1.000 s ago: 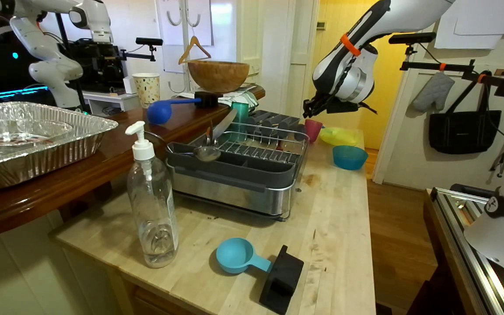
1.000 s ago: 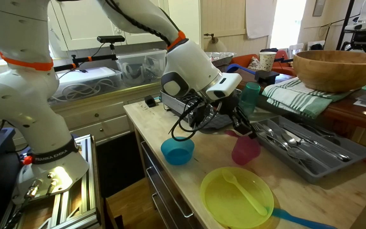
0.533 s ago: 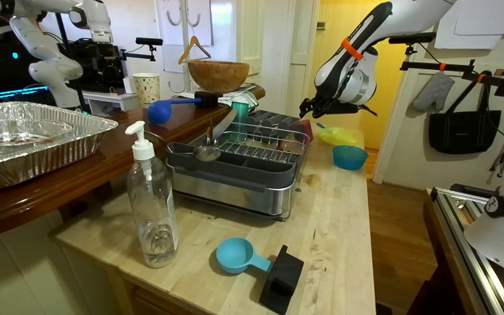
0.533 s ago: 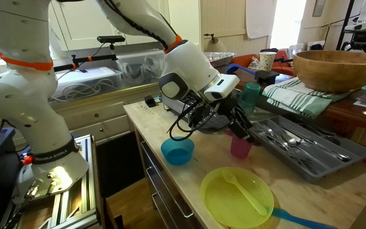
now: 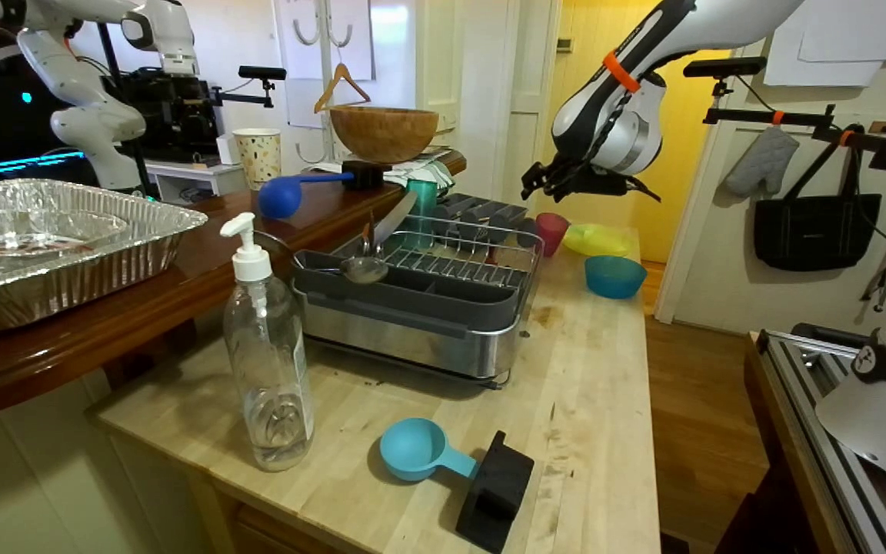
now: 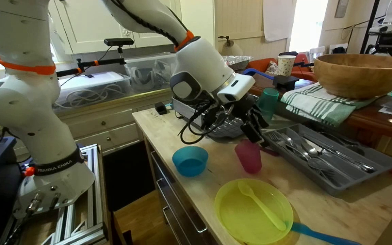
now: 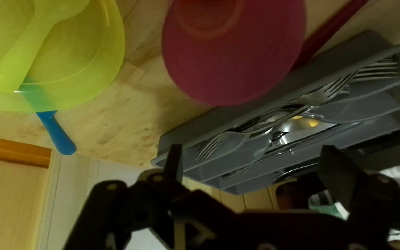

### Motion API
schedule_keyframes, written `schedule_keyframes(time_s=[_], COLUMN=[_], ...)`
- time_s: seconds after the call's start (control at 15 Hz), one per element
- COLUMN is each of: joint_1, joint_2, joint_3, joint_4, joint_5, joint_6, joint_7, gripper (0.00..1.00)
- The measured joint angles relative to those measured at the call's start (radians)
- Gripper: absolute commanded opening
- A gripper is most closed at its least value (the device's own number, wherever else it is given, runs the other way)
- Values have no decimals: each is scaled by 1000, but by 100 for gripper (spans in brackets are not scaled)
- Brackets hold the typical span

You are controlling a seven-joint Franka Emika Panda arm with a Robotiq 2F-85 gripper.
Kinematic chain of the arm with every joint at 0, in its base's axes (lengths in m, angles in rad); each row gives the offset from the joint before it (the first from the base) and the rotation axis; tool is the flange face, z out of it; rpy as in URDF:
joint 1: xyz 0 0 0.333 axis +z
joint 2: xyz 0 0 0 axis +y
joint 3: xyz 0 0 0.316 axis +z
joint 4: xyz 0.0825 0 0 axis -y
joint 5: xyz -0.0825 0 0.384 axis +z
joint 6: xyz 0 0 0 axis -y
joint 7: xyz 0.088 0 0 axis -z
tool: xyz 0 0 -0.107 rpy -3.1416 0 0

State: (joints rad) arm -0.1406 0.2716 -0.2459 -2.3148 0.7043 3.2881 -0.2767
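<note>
My gripper [image 7: 252, 149] stands open in the wrist view, with fingers [image 7: 175, 159] wide apart and nothing between them. A pink cup [image 7: 234, 66] is beyond the fingertips and apart from them, its mouth turned toward the camera. In an exterior view the gripper [image 6: 261, 131] overlaps the top edge of the pink cup [image 6: 249, 158], which leans a little there. In an exterior view the gripper [image 5: 533, 185] is above the pink cup [image 5: 551, 233], with a gap between. Beside the cup lies a grey cutlery tray [image 6: 339, 183] with forks, spoons and knives.
A yellow plate [image 6: 226, 217] carries a yellow spoon [image 6: 264, 207], with a blue handle [image 6: 322, 234] sticking out beneath. A blue bowl [image 6: 190, 161] is near the counter edge. The dish rack [image 5: 412, 323] and a green cup [image 6: 268, 102] stand behind the gripper. A dark pink handle [image 7: 332, 27] lies by the tray.
The jaws have opened and the gripper has drawn back and up, away from the cup. In an exterior view the pink cup has shifted left and its tilt has changed.
</note>
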Motion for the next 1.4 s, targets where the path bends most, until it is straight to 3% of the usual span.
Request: schedule_keyframes(time_s=[0.13,0.53,0.87,1.4], joint_1=[19,10,9,12], joint_2=[-16,-26,-23,43], joint_3=[-13,9,31,22], joint_4=[1,27,94,207], joint_5=[7,-177,-231,-329], joint_6=[-63,-261,-439,-611], joint_7=[18,299,471,756], gripper=[100,100,100,100])
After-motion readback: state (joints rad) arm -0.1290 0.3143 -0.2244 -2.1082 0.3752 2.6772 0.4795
